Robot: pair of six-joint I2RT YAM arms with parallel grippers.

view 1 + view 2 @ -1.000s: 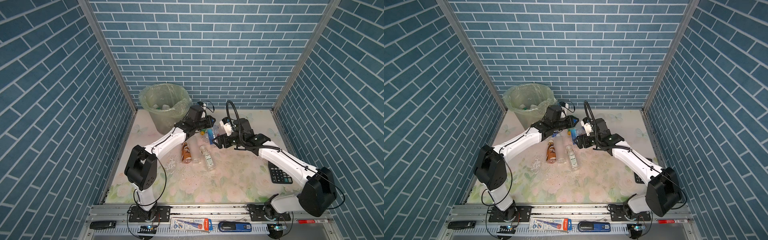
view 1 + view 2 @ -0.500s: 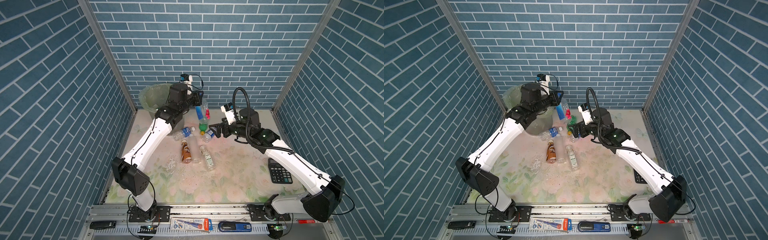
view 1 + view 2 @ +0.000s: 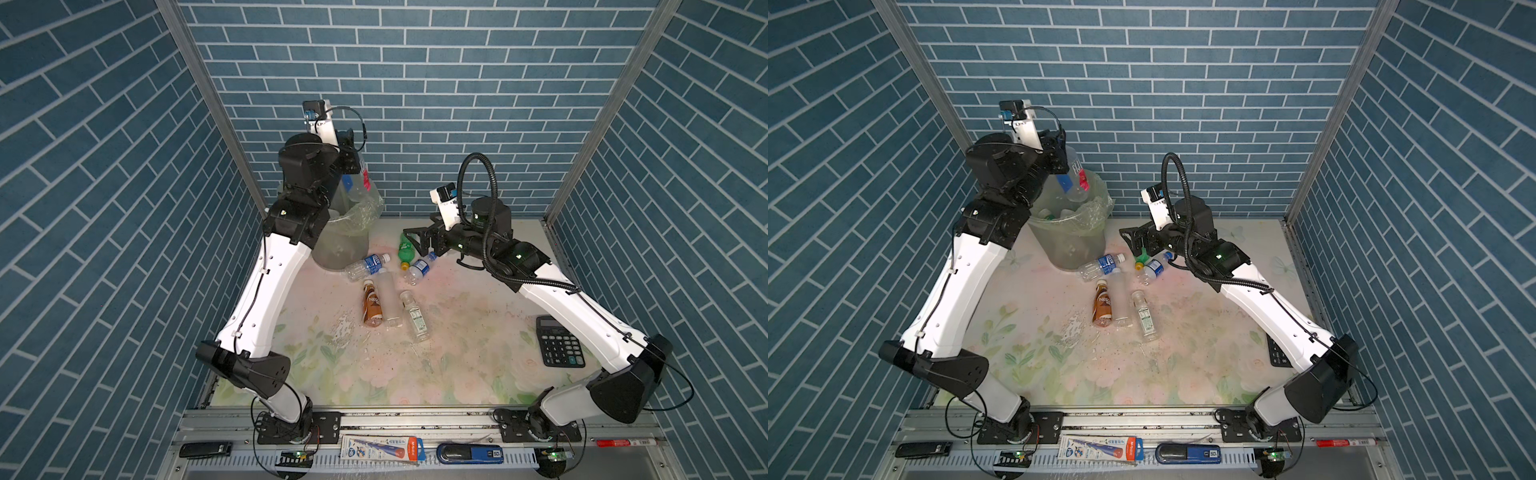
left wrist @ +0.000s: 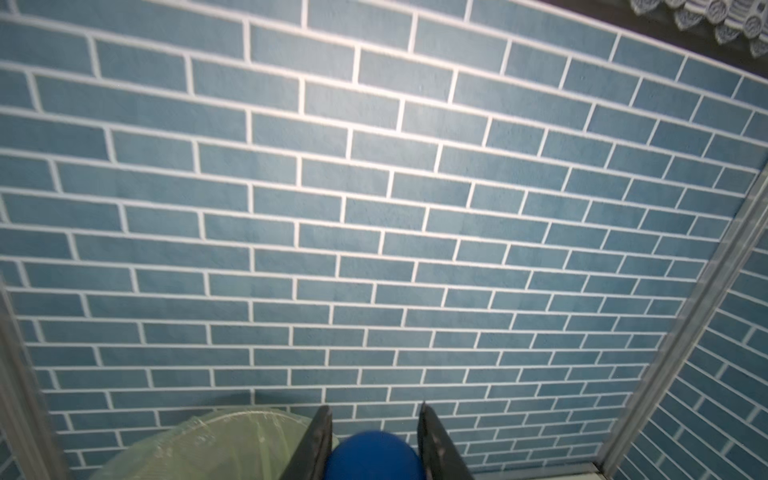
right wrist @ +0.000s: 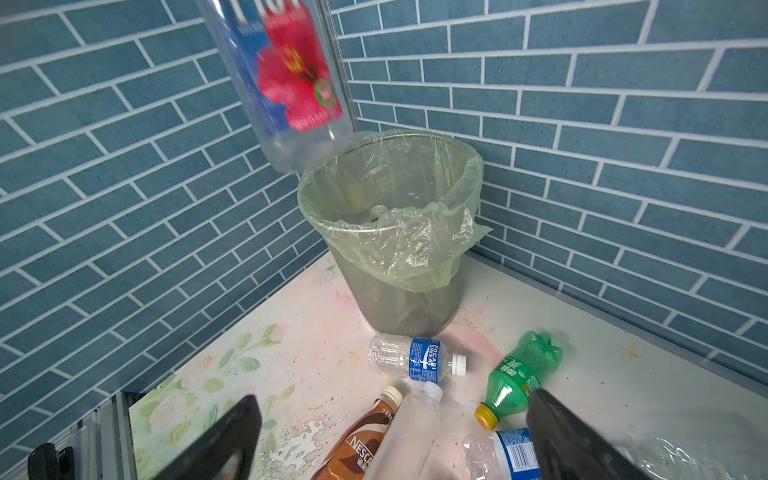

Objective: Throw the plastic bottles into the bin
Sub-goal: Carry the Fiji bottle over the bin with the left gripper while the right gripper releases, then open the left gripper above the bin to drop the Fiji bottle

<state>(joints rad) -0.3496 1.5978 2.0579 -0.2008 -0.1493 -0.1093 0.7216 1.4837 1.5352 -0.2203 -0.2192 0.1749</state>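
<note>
Overhead, your left gripper (image 4: pixel 373 415) is clamped on the blue cap of a clear bottle (image 3: pixel 1077 172) whose label shows a red hibiscus and, in a top view, the letters FIJI. It hangs base down, and the bin (image 5: pixel 407 299) stands beneath it, pale green liner folded over the rim. Your right gripper (image 5: pixel 392 397) is spread wide with nothing between its fingers. Below and just ahead of it lie several bottles, among them:

- a Pocari bottle (image 5: pixel 415 359) reading POCARI SWEAT on a blue band
- a green bottle (image 5: pixel 519 374) with a yellow cap and white Chinese characters
- a brown bottle (image 5: pixel 361 446) marked NESCA
- a frosted bottle (image 5: pixel 409 436) just beside that one
- a barcode bottle (image 5: pixel 513 455) with a blue label
- a white-labelled bottle (image 3: pixel 414 318) seen in both top views

More lie inside the bin, too hidden to count. The table (image 3: pixel 457 365) wears a pale floral print, scuffed near the brown bottle. Blue brick-pattern walls (image 3: pixel 415 83) close three sides. One black calculator (image 3: pixel 559 340) lies well behind the right gripper, beside its arm.
</note>
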